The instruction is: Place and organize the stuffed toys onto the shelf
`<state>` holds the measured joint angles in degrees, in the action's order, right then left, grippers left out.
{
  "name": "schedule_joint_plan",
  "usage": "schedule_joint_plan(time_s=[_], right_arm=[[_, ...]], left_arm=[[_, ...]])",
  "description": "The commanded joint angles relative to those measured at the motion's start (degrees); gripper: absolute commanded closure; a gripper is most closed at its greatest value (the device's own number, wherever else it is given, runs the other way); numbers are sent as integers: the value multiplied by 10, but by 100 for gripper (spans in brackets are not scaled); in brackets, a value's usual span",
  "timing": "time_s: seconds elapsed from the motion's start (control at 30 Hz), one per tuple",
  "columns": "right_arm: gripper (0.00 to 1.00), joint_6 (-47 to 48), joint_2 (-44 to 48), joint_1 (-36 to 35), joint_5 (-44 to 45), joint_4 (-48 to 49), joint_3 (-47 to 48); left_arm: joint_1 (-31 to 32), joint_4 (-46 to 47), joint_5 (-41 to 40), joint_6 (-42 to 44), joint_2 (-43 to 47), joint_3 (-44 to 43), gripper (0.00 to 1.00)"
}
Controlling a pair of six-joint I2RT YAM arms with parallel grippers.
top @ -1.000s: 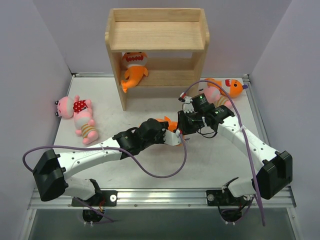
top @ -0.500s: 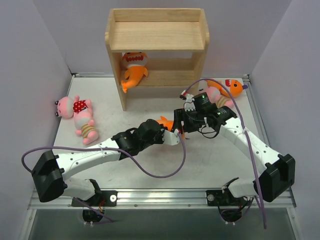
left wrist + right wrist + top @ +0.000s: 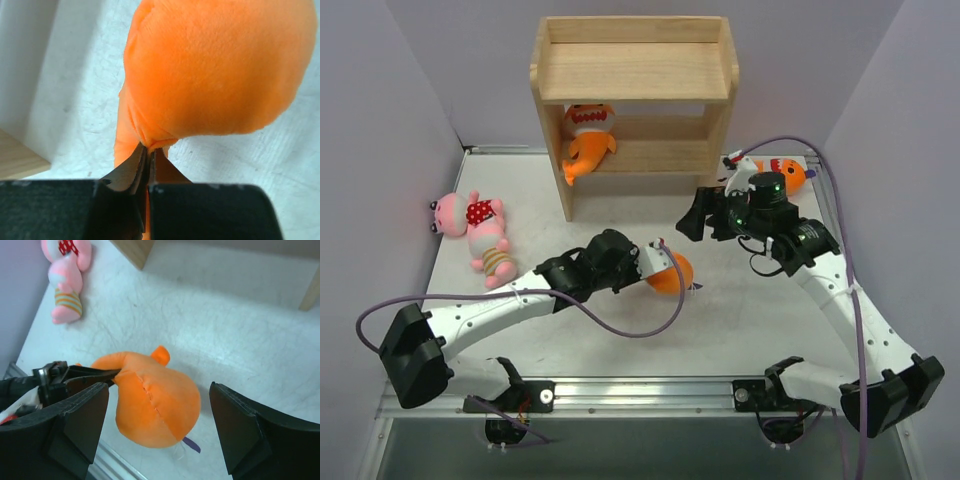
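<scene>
Left jaws, from above, pinch one orange fish (image 3: pixel 670 272) over the surface (image 3: pixel 620 205), a second fish (image 3: pixel 588 140) sits on the shelf (image 3: pixel 635 70), a third fish (image 3: pixel 785 176) lies far right, and one pink doll, with a polka-dot bib (image 3: pixel 460 212) and striped legs (image 3: pixel 496 255), lies left; the left wrist shows those jaws shut on its seam; the right wrist shows right jaws spread wide above it.

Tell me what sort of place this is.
Probably a robotics lab test cell, not a home: a white tabletop boxed in by plain pale partition walls, two white-and-black robot arms bolted to a metal rail, and a light wooden shelf with an orange plush fish and pink plush dolls as props.
</scene>
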<state>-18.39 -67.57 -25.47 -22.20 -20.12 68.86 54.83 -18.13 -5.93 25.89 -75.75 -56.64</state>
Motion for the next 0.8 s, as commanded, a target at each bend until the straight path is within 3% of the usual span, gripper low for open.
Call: schedule_joint_plan(time_s=[0.0, 0.37, 0.77], right_arm=[[16, -11, 48, 10, 9, 74, 0], [14, 52, 102, 13, -78, 138, -76], [13, 77, 89, 10, -161, 244, -108]], left_arm=[[-34, 13, 109, -102, 31, -21, 98], [-214, 69, 331, -352, 69, -2, 98], [-264, 139, 461, -492, 102, 5, 98]])
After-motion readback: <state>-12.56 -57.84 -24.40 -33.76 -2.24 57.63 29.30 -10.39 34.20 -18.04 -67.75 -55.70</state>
